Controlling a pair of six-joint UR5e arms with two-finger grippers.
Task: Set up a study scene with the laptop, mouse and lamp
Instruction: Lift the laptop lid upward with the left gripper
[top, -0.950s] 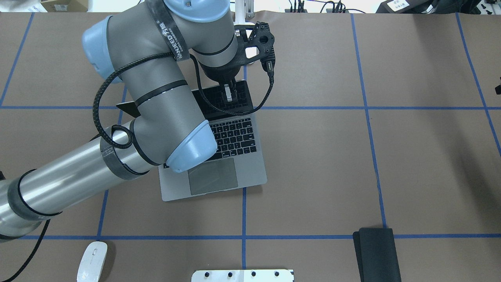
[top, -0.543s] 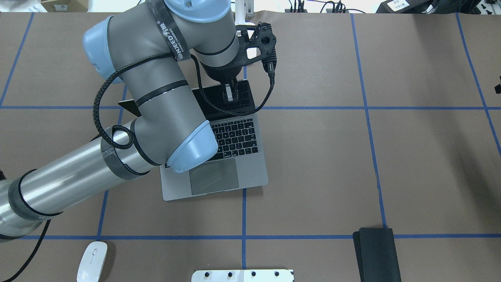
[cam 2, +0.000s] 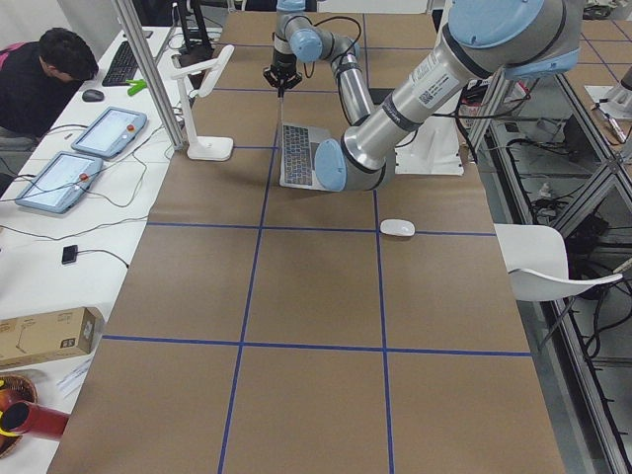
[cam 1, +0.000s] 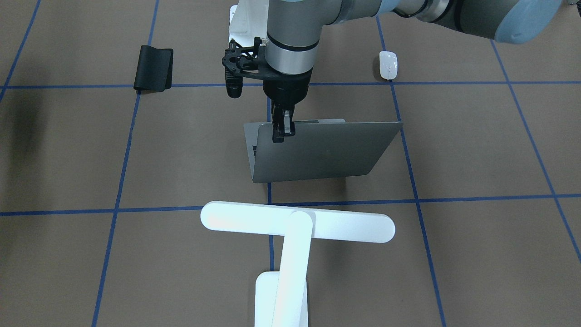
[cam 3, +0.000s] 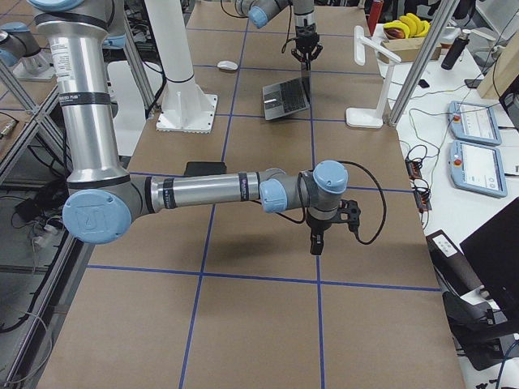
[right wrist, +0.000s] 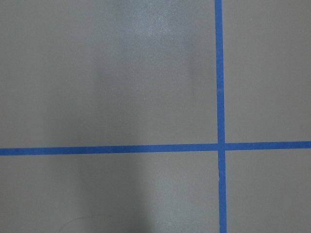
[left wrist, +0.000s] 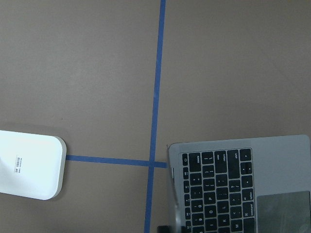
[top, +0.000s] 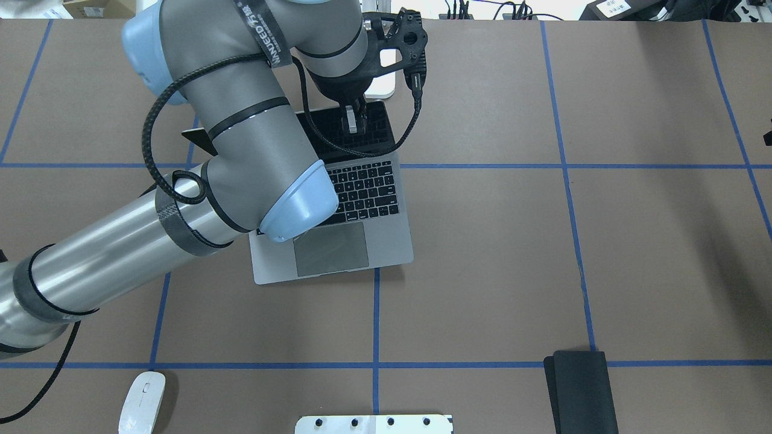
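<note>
1. The laptop (cam 1: 317, 152) stands open mid-surface; the left gripper (cam 1: 283, 131) pinches its lid edge, jaws narrow.
2. The lamp (cam 1: 297, 222) stands near, behind the lid.
3. The mouse (cam 1: 388, 65) lies well apart, probably not yet placed.
4. The right gripper (cam 3: 316, 243): I cannot tell its jaws.

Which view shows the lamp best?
Exterior front-facing: the lamp shows nearly whole, with bar head, arm and base. Overhead shows only a sliver of it; the left wrist view shows one base corner; the side views show it small.

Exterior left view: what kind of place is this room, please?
Probably a robotics lab. A brown table marked with a blue tape grid carries robot arms, and an operator sits at a side bench with two control tablets.
</note>
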